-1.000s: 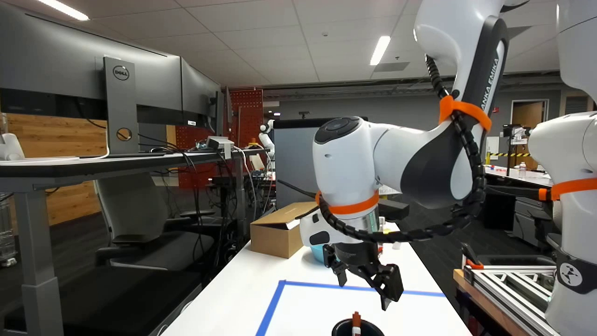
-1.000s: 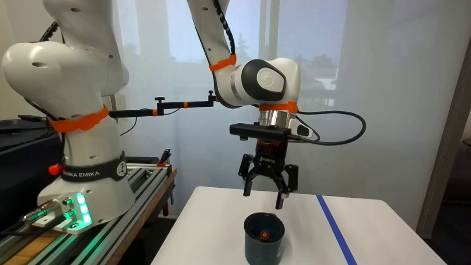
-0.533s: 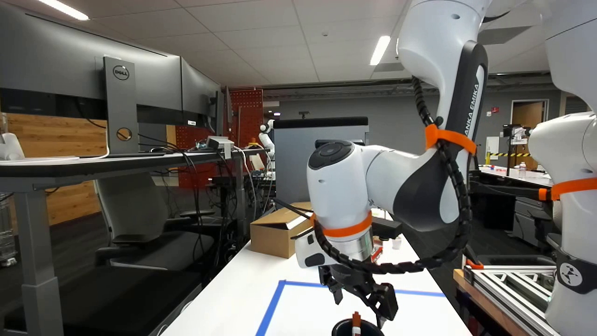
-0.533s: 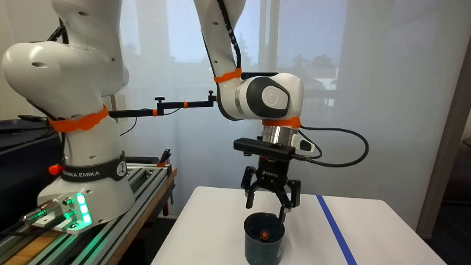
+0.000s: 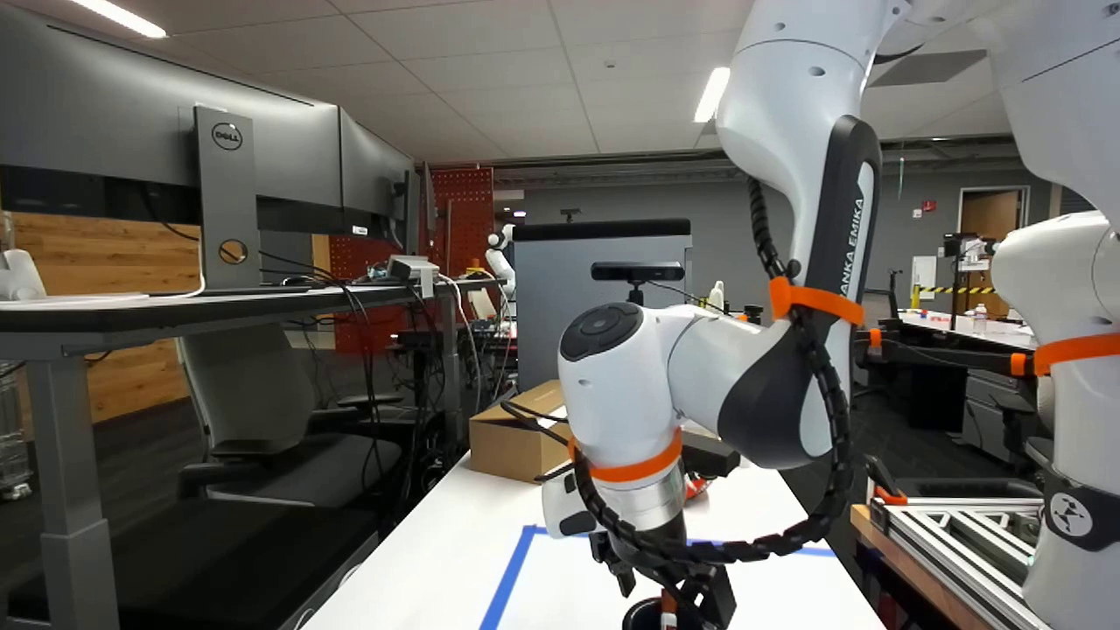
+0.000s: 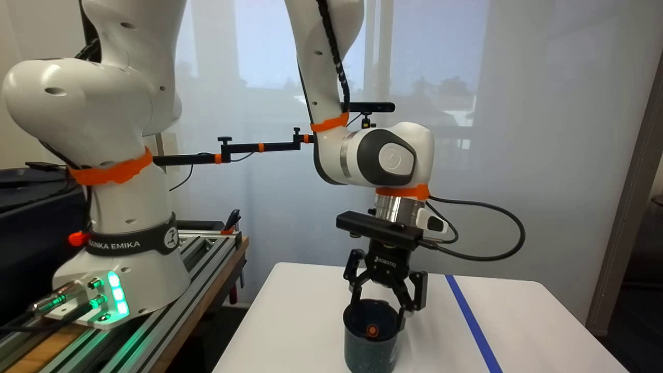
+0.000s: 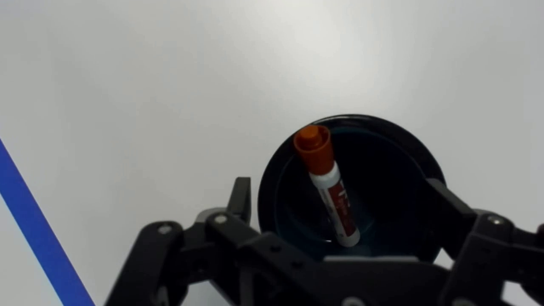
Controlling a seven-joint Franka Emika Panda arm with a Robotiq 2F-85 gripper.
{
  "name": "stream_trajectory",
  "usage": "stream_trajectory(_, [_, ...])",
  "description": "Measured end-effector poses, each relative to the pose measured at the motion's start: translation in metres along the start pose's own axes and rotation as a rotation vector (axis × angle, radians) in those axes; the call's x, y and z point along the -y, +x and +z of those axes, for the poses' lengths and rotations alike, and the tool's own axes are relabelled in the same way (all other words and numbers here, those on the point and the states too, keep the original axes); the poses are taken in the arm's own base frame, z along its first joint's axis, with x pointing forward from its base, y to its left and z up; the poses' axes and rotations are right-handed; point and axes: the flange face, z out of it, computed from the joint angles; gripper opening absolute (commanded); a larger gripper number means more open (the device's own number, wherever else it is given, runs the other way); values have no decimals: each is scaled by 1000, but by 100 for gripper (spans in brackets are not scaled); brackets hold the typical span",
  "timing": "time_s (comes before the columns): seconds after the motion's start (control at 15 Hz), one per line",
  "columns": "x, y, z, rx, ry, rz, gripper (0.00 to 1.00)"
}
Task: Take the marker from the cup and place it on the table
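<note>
1. At the left in an exterior view, the white robot base (image 6: 142, 285) stands on a grey metal workbench (image 6: 212, 259), green lights (image 6: 118, 294) showing on its near side.
2. To the right of that begins the white table (image 6: 290, 316), with a pale window (image 6: 430, 52) beyond its far edge.
3. The cup (image 6: 369, 355), dark and upright, stands on the near part of the table.
4. The marker (image 7: 328, 187) is inside the cup, tilted, orange cap uppermost, as the wrist view shows.
5. The gripper (image 6: 377, 320) hangs at the cup's mouth, jaws wide, with the marker between its two fingers (image 7: 241, 197) and apart from both. Whether either finger touches the rim, I cannot tell.
6. Right of the cup, a strip of blue tape (image 6: 471, 322) runs from the table's far edge toward the near side.
7. Rightmost, beyond the table, stands a brown post (image 6: 629, 207).
</note>
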Motion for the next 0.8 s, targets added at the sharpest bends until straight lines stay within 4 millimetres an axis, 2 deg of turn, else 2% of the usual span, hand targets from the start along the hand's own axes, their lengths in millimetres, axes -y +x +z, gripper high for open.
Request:
stream_trajectory(0.33, [5,12,3,3,-1,-25,100])
stream_trajectory(0.6, [4,14,1,1,-6,-26,100])
stream_trajectory(0.67, [4,14,1,1,-7,-24,99])
stream_trajectory(0.8, [3,14,2,3,-6,-19,89])
